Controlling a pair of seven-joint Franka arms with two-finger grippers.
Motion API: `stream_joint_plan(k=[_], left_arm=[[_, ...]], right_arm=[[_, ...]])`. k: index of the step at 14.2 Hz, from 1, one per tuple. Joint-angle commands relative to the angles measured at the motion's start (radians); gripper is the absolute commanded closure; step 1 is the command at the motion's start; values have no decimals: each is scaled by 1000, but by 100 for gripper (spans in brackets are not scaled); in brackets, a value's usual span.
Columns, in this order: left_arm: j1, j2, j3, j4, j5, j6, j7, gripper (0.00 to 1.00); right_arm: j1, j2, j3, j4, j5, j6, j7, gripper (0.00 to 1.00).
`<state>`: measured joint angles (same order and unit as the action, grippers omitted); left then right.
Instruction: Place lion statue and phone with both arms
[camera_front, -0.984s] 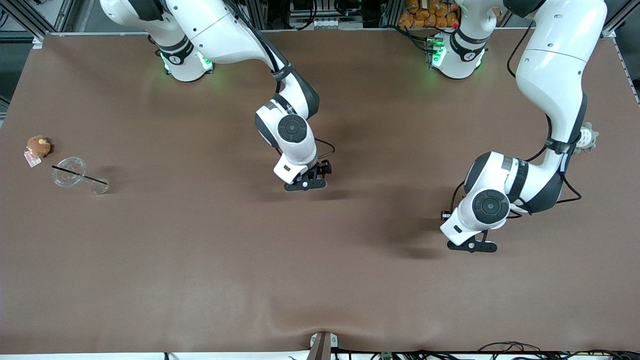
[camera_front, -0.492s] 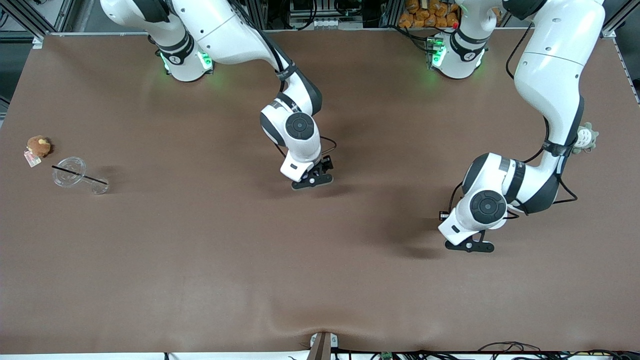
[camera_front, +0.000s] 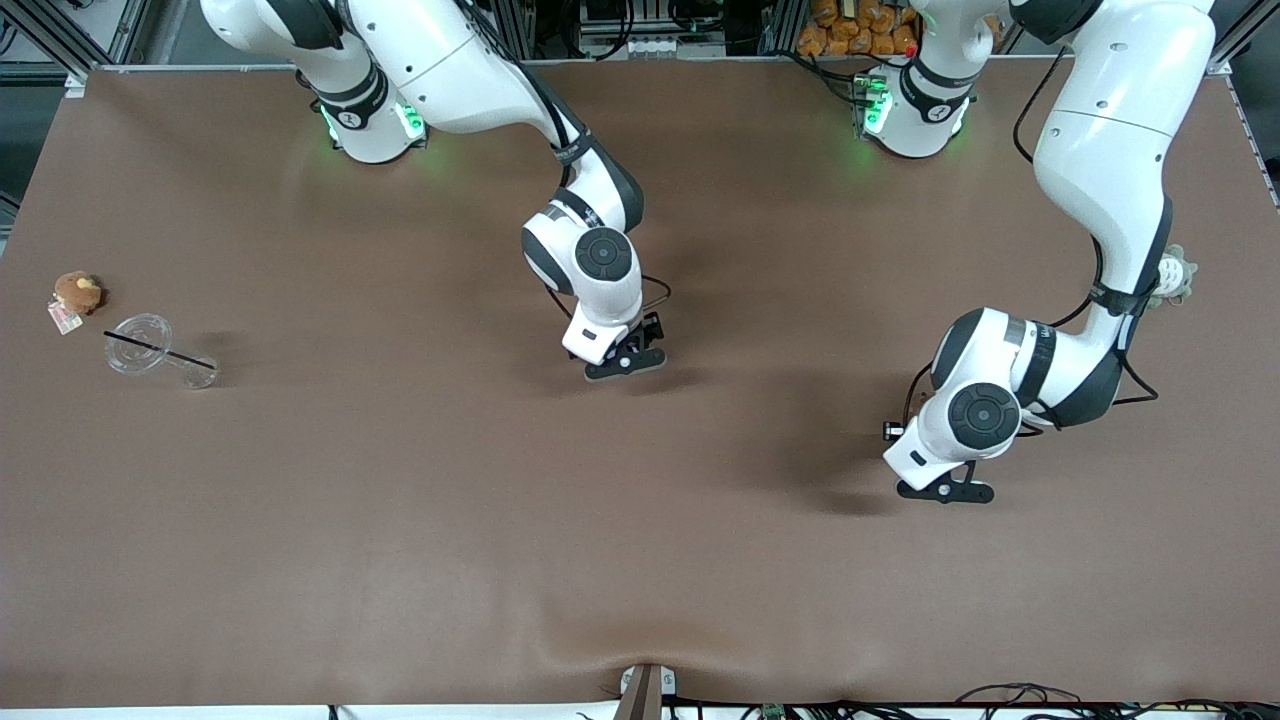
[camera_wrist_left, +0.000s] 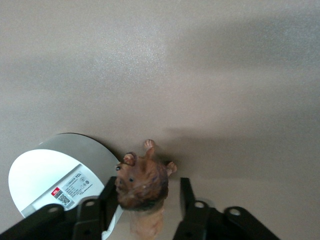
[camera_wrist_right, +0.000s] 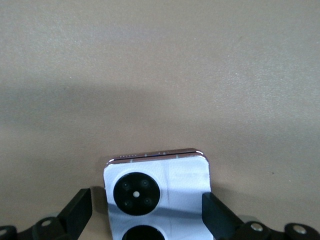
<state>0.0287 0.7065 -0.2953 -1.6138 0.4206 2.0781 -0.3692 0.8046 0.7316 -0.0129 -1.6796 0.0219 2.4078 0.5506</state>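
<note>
Over table: left gripper (camera_wrist_left: 145, 210) opening around lion statue (camera_wrist_left: 142, 187); right gripper (camera_wrist_right: 150, 212) open around phone (camera_wrist_right: 157, 192)

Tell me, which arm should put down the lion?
The left arm. Its left gripper has the lion statue between its fingers, beside a white round device. The right gripper is open around the phone.

Robot lab: aluminium-framed table (camera_front: 640, 560).

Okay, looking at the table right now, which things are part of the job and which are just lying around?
Job: lion statue between the left gripper's fingers; phone between the right gripper's open fingers.

Lying around: brown plush, clear cup with straw, grey-green plush.
</note>
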Motion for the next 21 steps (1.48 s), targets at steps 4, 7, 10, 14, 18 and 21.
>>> stream_joint_plan(k=[4,7,10,14,18,21], left_arm=[[4,-51,-11,-6,21,-18,4,0],[-12,-99,-19,5,21,-70,4,0],[-13,-136,-36,24,15,-131,9,0],[-7,-137,-85,75,-9,-205,3,0],[-10,-136,-87,74,-57,-205,-2,0],[-13,-133,-87,69,-59,-207,-8,0]], right_arm=[[16,3,-9,21,-7,-16,58,0],[15,-11,-10,21,-10,-44,54,0],[15,-11,-12,26,-45,-53,49,0],[15,-11,-12,27,-98,-53,46,0],[16,-3,-9,29,-117,-52,57,0],[18,6,-9,28,-115,-42,63,0]])
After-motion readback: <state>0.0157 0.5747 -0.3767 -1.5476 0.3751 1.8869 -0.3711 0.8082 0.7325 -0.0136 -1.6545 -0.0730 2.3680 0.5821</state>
